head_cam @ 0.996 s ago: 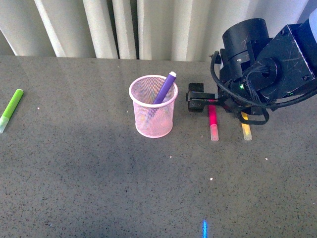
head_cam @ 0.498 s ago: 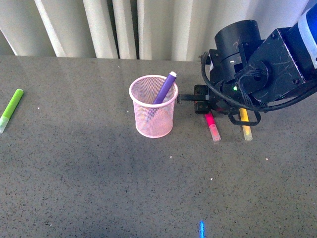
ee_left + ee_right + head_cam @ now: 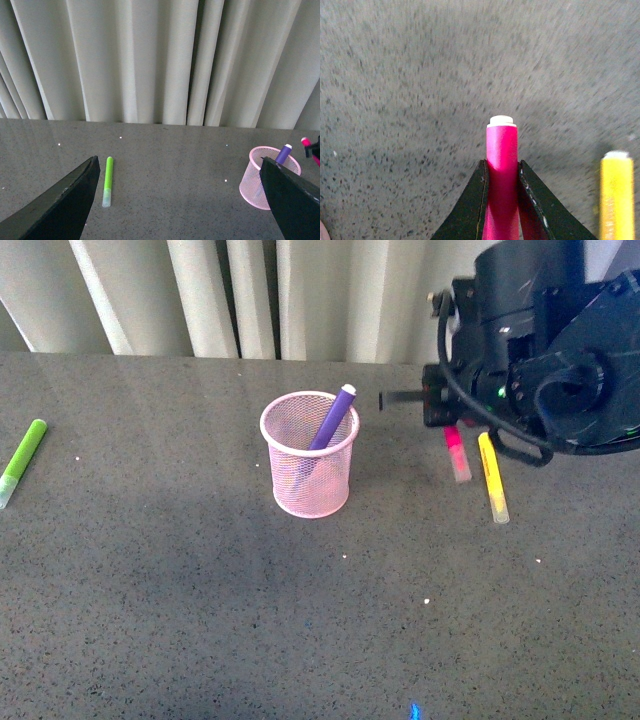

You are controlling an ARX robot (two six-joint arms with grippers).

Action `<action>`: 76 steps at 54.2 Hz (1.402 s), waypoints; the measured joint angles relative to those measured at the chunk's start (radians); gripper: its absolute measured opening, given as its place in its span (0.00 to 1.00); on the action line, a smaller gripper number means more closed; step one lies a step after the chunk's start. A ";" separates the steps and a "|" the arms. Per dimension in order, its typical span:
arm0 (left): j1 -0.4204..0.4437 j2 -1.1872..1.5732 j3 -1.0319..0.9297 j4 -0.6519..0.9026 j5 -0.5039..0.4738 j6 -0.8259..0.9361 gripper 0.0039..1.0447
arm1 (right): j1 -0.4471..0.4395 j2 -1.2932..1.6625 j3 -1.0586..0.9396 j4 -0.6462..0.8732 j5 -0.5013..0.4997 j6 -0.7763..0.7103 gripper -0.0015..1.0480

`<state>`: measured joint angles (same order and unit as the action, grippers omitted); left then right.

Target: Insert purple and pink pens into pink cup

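A grey speckled table (image 3: pixel 180 600) is shown. A pink cup (image 3: pixel 310 485) is stood upright on it, midway between the left and right edges and nearer the far edge. A green marker (image 3: pixel 22 462) is laid flat by the left edge, and a yellow marker (image 3: pixel 492 476) toward the right edge.

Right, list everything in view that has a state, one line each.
pink cup: upright, holding one pen.
purple pen: inside the pink cup, leaning on its rim.
pink pen: clamped in the right gripper, outside the cup.
right gripper: shut on the pink pen.
left gripper: open, empty.
yellow marker: lying flat on the table.
green marker: lying flat on the table.
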<state>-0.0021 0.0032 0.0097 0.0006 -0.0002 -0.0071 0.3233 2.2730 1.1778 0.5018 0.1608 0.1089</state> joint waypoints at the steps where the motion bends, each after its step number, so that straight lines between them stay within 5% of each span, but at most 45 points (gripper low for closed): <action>1: 0.000 0.000 0.000 0.000 0.000 0.000 0.94 | 0.000 -0.015 -0.012 0.036 0.005 -0.023 0.11; 11: 0.000 0.000 0.000 0.000 0.000 0.000 0.94 | 0.032 -0.134 -0.077 0.278 -0.024 -0.169 0.11; 20: 0.000 0.000 0.000 0.000 0.000 0.000 0.94 | 0.157 -0.179 -0.097 0.510 -0.097 -0.323 0.11; 30: 0.000 0.000 0.000 0.000 0.000 0.000 0.94 | 0.246 -0.080 -0.080 0.642 -0.102 -0.324 0.11; 76: 0.000 0.000 0.000 0.000 0.000 0.000 0.94 | 0.290 0.071 -0.029 0.731 -0.056 -0.203 0.11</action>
<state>-0.0021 0.0032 0.0097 0.0006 -0.0002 -0.0071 0.6136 2.3440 1.1492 1.2331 0.1047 -0.0940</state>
